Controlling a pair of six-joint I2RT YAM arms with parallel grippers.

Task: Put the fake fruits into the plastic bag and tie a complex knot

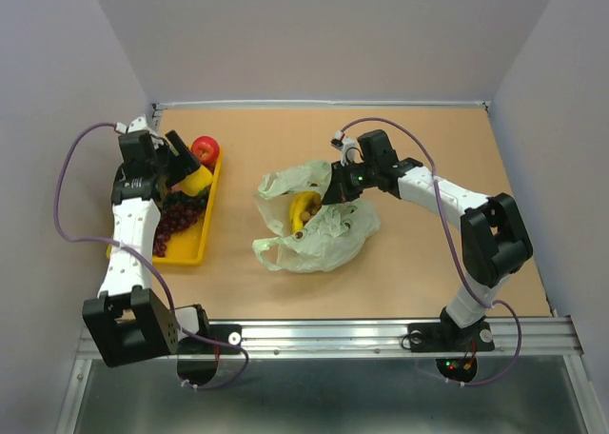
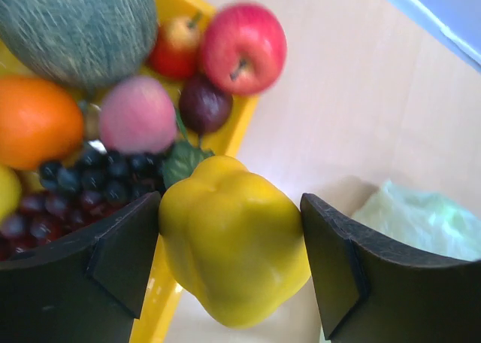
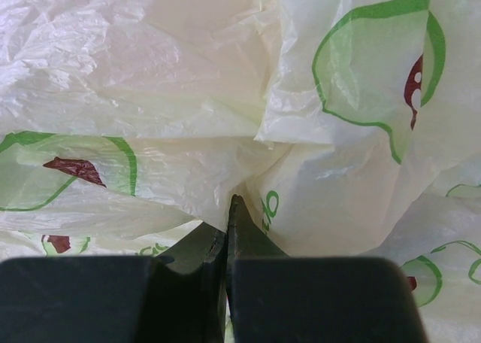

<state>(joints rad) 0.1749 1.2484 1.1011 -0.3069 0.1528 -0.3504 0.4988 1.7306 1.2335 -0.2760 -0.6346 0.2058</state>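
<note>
**Left end effector** [image 2: 229, 234]: closed on one yellow pepper-shaped fruit [image 2: 233, 245], with one finger against each side. The held fruit sits above the right rim of one yellow tray [image 1: 186, 251], which rests at the left of the surface [image 1: 428, 263].

**Tray contents behind the held fruit (left wrist view):**
- one green melon [image 2: 75, 23]
- one orange [image 2: 34, 121]
- one red apple [image 2: 242, 48]
- one smaller red-and-yellow apple [image 2: 173, 50]
- one pink peach [image 2: 139, 116]
- one dark plum [image 2: 204, 106]
- one bunch of dark grapes [image 2: 75, 189]

A yellow item at the left edge of that view is cut off and cannot be identified.

**Right end effector** [image 3: 227, 226]: both fingers are pressed together, pinching a fold of the plastic bag [image 3: 188, 132].

**Bag:** one plastic bag lies crumpled at the middle of the surface, well apart from the tray. The right end effector grips it near its middle. One banana [image 1: 304, 208] lies inside the bag. One small brown item [image 1: 299, 232] lies just beside the banana, and its type cannot be told.
</note>
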